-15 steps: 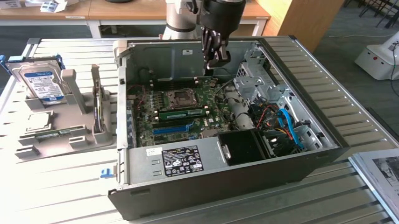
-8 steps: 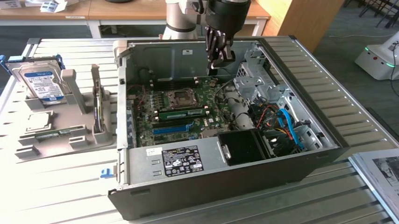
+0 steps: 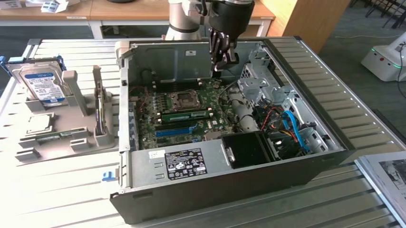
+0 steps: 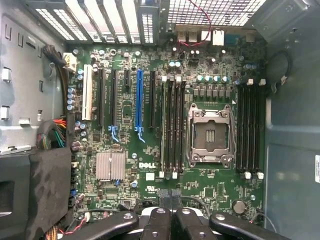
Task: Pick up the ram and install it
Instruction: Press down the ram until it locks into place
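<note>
Fingers (image 4: 158,222) pressed together and gripping nothing, the end effector (image 3: 217,72) of a robot arm (image 3: 182,19) hangs inside an open computer case (image 3: 216,190) that lies on its side on a slatted metal surface (image 3: 63,194). Its tips point down near the edge of the motherboard (image 4: 150,187); whether they touch the board cannot be told.

The ram (image 3: 185,114), a long green strip, stands on edge in the board. It is apart from the end effector and lower in the exterior view. The bare processor socket (image 3: 184,98) sits just beside the ram, on the side nearer the end effector. The long blue slot (image 3: 172,131) runs one step farther from the end effector than the ram.

In the wrist view, rows of dark memory slots (image 4: 249,127) flank the socket, and a small finned heat sink (image 4: 110,166) sits off to one side of the fingers. Blue cables (image 3: 295,130) coil in the case to the exterior view's right of the end effector, next to a black box (image 3: 250,149).

Well away, to the exterior view's left of the end effector and outside the case, a grey fixture (image 3: 79,137) holds a hard drive (image 3: 41,85) upright.
</note>
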`<state>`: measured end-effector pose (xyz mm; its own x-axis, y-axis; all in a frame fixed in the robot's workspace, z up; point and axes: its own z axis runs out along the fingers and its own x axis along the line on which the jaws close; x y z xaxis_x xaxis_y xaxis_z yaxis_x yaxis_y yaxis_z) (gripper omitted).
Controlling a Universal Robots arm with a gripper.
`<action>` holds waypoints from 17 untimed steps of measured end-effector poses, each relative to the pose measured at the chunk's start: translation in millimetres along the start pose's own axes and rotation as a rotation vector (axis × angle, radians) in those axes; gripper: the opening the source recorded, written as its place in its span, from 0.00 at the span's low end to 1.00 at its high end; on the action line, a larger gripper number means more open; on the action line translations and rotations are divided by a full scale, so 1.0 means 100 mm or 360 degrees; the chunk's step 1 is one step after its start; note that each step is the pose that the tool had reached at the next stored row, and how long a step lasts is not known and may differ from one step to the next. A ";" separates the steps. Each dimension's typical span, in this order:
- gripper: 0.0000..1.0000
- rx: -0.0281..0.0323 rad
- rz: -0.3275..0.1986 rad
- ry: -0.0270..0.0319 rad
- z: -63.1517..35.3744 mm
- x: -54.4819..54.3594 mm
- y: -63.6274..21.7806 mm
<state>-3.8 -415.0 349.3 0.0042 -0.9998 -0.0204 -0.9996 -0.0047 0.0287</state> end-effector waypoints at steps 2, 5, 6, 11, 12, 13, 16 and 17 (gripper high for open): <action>0.10 0.00000 0.0000 0.00001 0.016 0.00 0.000; 0.10 0.00001 0.0000 0.00000 0.042 0.00 -0.001; 0.10 0.00001 0.0000 0.00001 0.051 0.00 -0.002; 0.10 0.00001 0.0000 0.00001 0.097 0.00 -0.003; 0.10 0.00001 0.0000 0.00001 0.105 0.00 -0.003; 0.10 0.00001 0.0000 0.00001 0.113 0.00 -0.003; 0.10 0.00001 0.0000 0.00001 0.138 0.00 -0.004; 0.10 0.00000 0.0000 0.00002 0.145 0.00 -0.004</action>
<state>-3.8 -415.0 334.8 0.0042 -0.9998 -0.0203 -0.9996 -0.0047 0.0287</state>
